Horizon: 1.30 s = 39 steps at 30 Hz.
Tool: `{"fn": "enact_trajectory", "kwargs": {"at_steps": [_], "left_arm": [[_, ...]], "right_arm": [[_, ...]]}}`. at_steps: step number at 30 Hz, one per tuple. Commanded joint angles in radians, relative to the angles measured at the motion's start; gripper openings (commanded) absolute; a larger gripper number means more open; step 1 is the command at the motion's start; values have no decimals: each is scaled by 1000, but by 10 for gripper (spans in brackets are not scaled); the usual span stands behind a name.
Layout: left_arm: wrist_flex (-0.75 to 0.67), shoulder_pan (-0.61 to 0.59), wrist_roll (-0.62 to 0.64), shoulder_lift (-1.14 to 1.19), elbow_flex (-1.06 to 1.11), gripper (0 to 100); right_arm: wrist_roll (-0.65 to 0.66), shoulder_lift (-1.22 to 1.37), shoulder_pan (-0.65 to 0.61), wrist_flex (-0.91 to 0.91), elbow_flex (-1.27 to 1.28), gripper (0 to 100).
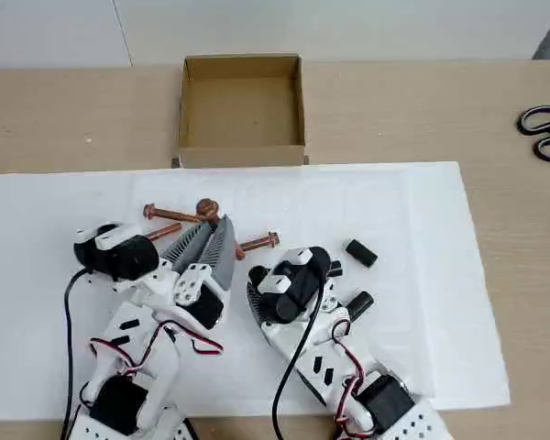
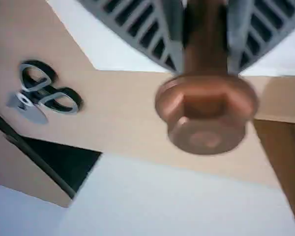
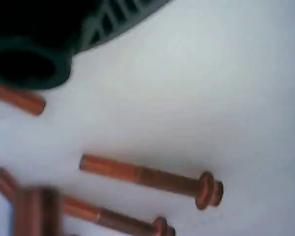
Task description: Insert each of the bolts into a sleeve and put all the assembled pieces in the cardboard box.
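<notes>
Above the paper (image 1: pixel 422 275), left gripper (image 1: pixel 213 225): pinched a bolt (image 2: pixel 206 113).
Right gripper (image 1: pixel 254 295): held a sleeve (image 3: pixel 24 66).
Risk: bad aim could have made the bolt miss.

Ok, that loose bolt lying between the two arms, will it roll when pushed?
Probably in an arc: the bolt has a round shank and a wider flanged head. It looks like rigid metal, so likely stiff and heavy for its size.

Got the left end effector (image 1: pixel 217 225) pinched tight on a bolt (image 2: pixel 206 110), pointing away from its base, arm folded low. Same story with the right end effector (image 1: pixel 254 295): tucked down alongside, wrist bent over, gripping a sleeve (image 3: pixel 27 64).
</notes>
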Motion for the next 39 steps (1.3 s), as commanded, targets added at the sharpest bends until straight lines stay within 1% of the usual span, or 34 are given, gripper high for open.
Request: {"fn": "enact_trajectory", "kwargs": {"at_steps": [1,8,22,29,32,39], "left_arm": [[-25,32,20,-15,-5,6],[38,57,44,-15,1,6],[44,58,46,-17,44,6],[43,58,46,-18,48,6],[44,58,46,-18,48,6],[48,57,46,-18,48,6]], "right_arm": [[-15,-13,-5,-39,11,3],[-17,-15,-7,-42,9,3],[-18,-15,-7,-42,-43,3],[-18,-15,-99,-42,-51,3],[-15,-15,-93,-41,-51,3],[-14,-15,-33,-42,-52,3]]}}
